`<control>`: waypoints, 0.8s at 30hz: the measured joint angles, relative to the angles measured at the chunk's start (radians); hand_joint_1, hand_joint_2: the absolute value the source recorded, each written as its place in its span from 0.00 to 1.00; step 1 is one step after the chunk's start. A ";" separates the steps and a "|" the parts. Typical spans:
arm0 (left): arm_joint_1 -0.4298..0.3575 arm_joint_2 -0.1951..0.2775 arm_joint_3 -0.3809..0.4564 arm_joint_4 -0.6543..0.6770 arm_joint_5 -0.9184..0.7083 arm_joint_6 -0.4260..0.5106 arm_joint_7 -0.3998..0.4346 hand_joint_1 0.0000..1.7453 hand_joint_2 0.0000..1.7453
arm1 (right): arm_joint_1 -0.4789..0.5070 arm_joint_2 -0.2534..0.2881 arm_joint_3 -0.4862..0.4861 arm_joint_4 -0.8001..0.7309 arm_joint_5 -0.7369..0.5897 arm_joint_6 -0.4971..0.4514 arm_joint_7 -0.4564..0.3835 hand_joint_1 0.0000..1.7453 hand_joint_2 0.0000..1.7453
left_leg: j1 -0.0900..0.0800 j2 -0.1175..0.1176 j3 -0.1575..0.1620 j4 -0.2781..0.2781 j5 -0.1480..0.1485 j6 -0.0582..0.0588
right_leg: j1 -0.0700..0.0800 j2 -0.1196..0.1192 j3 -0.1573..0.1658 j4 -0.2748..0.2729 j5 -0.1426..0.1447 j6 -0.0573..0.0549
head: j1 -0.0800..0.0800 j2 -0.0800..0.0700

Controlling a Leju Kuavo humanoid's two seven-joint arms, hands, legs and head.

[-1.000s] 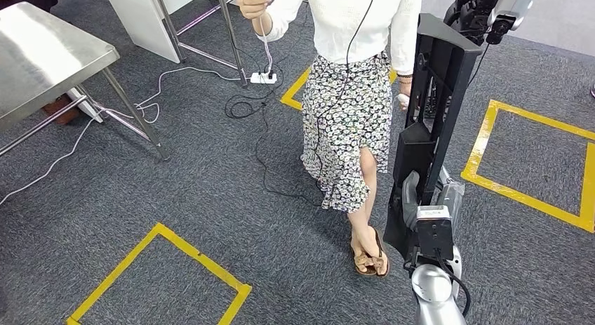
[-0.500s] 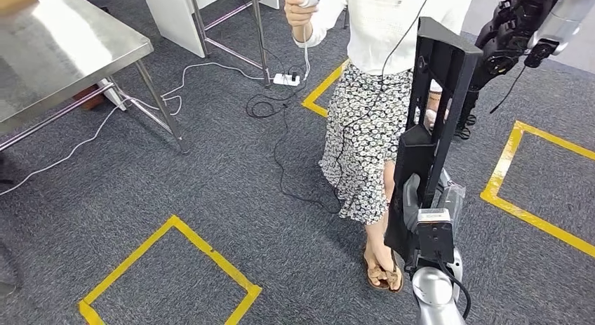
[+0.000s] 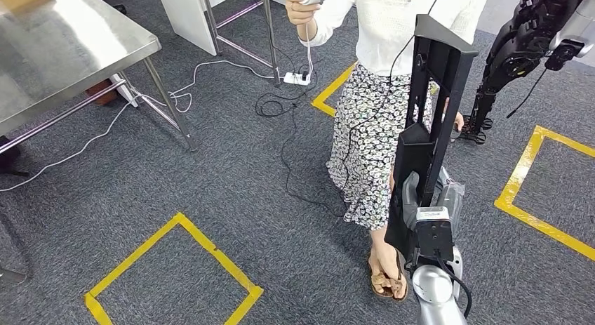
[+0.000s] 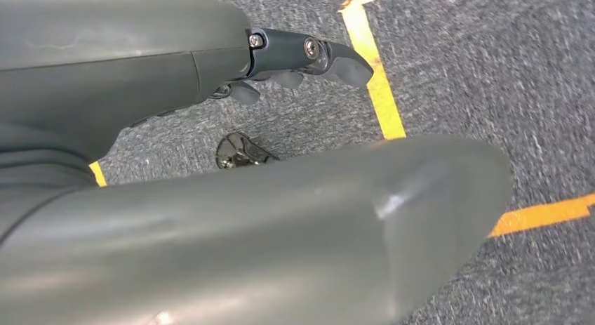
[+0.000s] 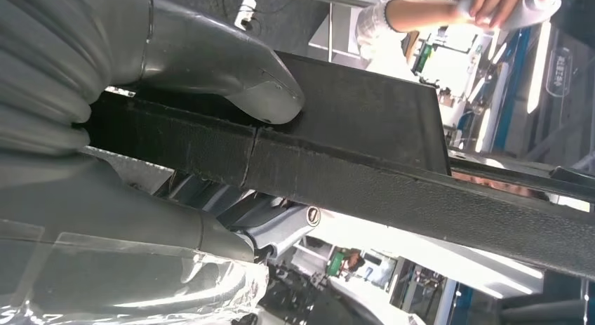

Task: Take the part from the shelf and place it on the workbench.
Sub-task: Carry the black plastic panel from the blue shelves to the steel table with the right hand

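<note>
On grey carpet (image 3: 231, 177), yellow tape squares (image 3: 172, 269) lie near a steel table (image 3: 63, 55).

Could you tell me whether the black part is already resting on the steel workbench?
No, the right hand holds the black part upright above the carpet, well apart from the workbench.

A table (image 3: 67, 55) stood at the far left on the floor (image 3: 210, 177). Taped squares (image 3: 172, 269) lay on that floor, one near left, another (image 3: 544, 191) at the right. A person (image 3: 382, 93) stood ahead at centre, just left of the part (image 3: 431, 128), which rose upright in the right robot hand (image 3: 421, 202). A power strip (image 3: 297, 78) lay behind, left of the person.
</note>
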 joint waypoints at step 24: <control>0.002 0.000 0.000 0.000 -0.010 -0.003 0.002 0.00 0.00 | -0.001 -0.005 -0.001 -0.003 -0.003 -0.002 0.003 1.00 1.00 | -0.026 -0.055 0.146 -0.263 0.096 0.031 | -0.001 0.020 0.002 -0.017 0.016 0.018 | 0.012 0.000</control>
